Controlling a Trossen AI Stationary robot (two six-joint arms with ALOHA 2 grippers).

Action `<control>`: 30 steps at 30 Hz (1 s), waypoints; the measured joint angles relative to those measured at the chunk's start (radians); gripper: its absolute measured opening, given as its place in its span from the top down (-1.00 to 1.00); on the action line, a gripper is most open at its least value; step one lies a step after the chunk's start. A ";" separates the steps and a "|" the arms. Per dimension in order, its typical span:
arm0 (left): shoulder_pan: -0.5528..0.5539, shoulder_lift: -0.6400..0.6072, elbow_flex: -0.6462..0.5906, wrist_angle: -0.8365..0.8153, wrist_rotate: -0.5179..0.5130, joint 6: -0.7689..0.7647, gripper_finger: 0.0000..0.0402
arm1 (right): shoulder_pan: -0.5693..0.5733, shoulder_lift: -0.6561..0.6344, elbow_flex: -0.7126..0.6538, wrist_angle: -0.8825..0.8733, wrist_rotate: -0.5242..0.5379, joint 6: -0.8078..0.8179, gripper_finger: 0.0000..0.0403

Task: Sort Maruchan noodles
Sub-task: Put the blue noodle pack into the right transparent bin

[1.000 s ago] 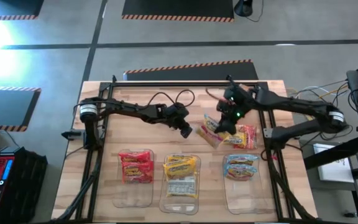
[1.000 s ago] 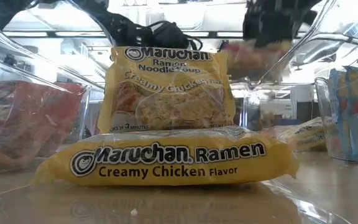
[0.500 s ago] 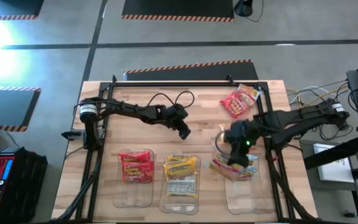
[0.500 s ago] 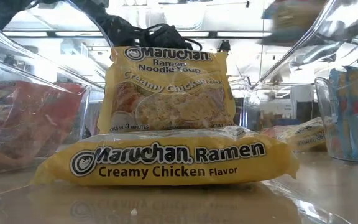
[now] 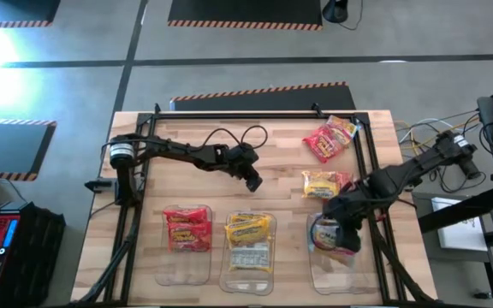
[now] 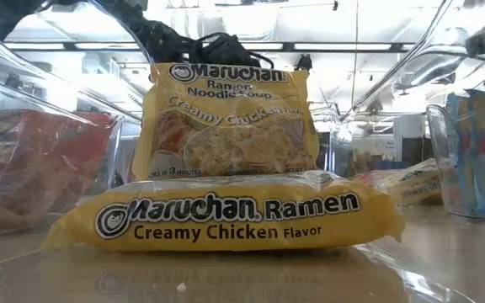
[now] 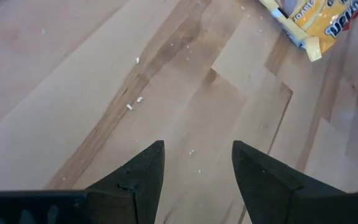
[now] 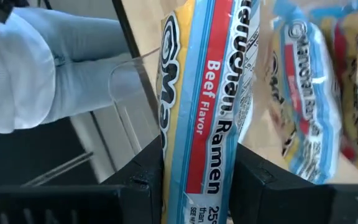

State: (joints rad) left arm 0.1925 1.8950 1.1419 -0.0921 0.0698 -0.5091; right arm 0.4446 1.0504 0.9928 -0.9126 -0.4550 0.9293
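My right gripper [image 5: 336,235] is over the right clear bin [image 5: 323,272], shut on a light blue Beef Flavor noodle packet [image 8: 197,106]. More blue packets [image 8: 309,106] lie in that bin beneath it. My left gripper [image 5: 253,178] hovers open above bare wood at the table's middle, touching nothing. Red packets [image 5: 187,229] fill the left bin. In the middle bin one yellow packet [image 6: 226,215] lies flat and another [image 6: 230,118] stands leaning behind it. A red packet [image 5: 329,139] and a yellow one [image 5: 325,183] lie flat on the table's right half. My right gripper pinches the blue packet between its two fingers [image 8: 260,180], which come from above across the packet's thickness. The part beside them [image 8: 194,165] is the printed side panel, seen edge-on. The packet stands on edge in the hold, over the blue packets in the bin; whether it touches them I cannot tell.
Three clear bins [image 5: 248,265] stand in a row along the near edge. The black frame rails [image 5: 366,162] run along the table's sides and far edge. Bare wood [image 7: 166,93] lies under the left gripper. A person's light clothes [image 8: 36,68] show beyond the bin wall [image 8: 129,74].
My right gripper has travelled from the table's far middle toward the near edge, carrying the blue packet, and now hangs over the right bin, lower than before. The left arm has kept still.
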 joint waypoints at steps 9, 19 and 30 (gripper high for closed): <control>0.000 0.000 0.002 0.013 -0.009 -0.097 0.15 | 0.058 0.042 -0.002 -0.087 0.096 -0.259 0.43; 0.000 0.000 0.002 0.021 -0.036 -0.158 0.15 | 0.096 0.151 -0.003 -0.099 0.120 -0.501 0.43; 0.000 0.000 0.002 0.023 -0.036 -0.174 0.15 | 0.099 0.167 -0.003 -0.082 0.220 -0.512 0.43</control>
State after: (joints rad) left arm 0.1921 1.8954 1.1439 -0.0690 0.0334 -0.6827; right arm 0.5438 1.2176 0.9901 -0.9947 -0.2350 0.4173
